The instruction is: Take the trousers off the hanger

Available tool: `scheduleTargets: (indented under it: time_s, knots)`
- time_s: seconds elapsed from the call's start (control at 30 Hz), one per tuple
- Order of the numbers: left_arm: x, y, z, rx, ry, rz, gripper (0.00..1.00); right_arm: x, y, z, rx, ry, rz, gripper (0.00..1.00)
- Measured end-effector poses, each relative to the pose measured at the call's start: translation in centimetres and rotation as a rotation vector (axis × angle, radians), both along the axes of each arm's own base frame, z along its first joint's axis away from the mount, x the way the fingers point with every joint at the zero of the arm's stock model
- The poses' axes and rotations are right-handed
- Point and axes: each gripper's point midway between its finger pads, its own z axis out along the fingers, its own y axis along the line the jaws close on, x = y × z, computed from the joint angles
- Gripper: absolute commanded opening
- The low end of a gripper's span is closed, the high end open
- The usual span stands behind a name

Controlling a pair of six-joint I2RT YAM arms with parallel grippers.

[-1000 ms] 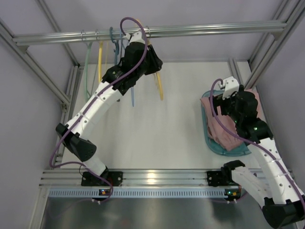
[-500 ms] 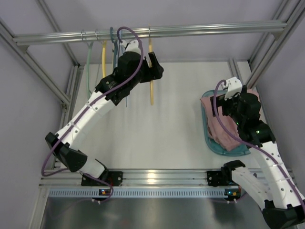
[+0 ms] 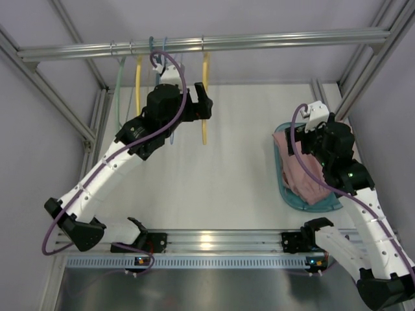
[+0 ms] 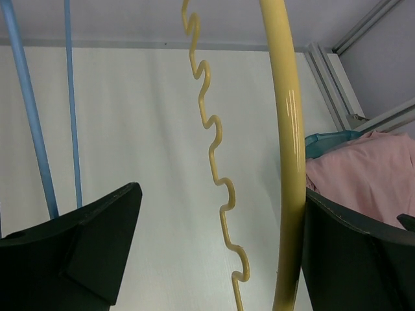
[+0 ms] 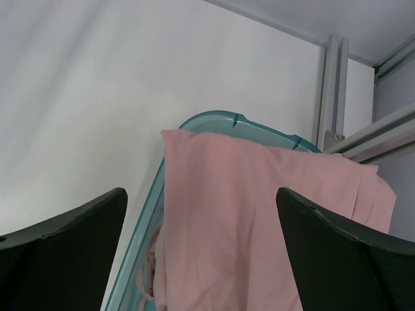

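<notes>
left pincer point(image 4: 222, 191): wide open, gripping nothing; the hanger point(image 4: 288, 129) stands between its fingers, hard by the right one.
hanger: bare, hung on the rail point(image 3: 259, 42) above the pincer.
right pincer point(image 5: 201, 191): open and empty, poised over the trousers point(image 5: 259, 214).
trousers: directly below the right pincer, heaped in the teal bin point(image 5: 214, 120) with one edge over its rim; off the hanger, so the task looks done.
around: blue hangers point(image 4: 32, 129) left of the left pincer; white table point(image 4: 130, 116) beyond.
in the way: the hanger's frame; a crooked retreat could snag it.
</notes>
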Motion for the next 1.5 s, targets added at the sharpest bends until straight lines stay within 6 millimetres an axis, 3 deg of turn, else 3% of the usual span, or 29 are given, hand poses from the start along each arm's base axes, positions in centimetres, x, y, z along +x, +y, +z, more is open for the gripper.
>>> scheduleTargets:
  time_s: [0.2,0.57,0.77,0.87,0.97,1.07,1.17,1.37,1.5]
  knots:
    - [-1.0,0.2,0.9,0.046,-0.044,-0.049,0.99,0.2,0.2,0.1,0.004,0.004,0.006,0.99]
    - [-3.6,2.7,5.8,0.155,-0.252,-0.137,0.99,0.9,0.9,0.2,0.014,0.021,0.030,0.99]
    - [-3.7,4.2,8.0,0.180,-0.321,-0.150,0.99,1.1,1.1,0.3,0.023,0.025,0.031,0.99]
    - [-3.2,6.7,9.6,0.166,-0.355,-0.098,0.98,1.2,1.4,1.3,0.039,0.009,0.045,0.99]
    - [-2.9,11.2,10.9,0.143,-0.376,0.022,0.99,1.5,1.9,2.9,0.060,-0.017,0.063,1.00]
    - [-4.4,17.0,10.9,0.122,-0.386,0.179,0.98,1.7,2.4,3.8,0.078,-0.034,0.080,0.99]
    - [-7.0,20.4,11.1,0.111,-0.413,0.282,0.99,1.9,2.9,4.0,0.095,-0.032,0.096,0.99]
    - [-11.6,23.7,11.3,0.119,-0.446,0.410,0.99,2.2,3.7,3.8,0.124,-0.012,0.125,0.99]
    - [-12.6,24.5,8.9,0.156,-0.378,0.444,0.99,1.9,4.0,4.0,0.143,-0.015,0.134,0.99]
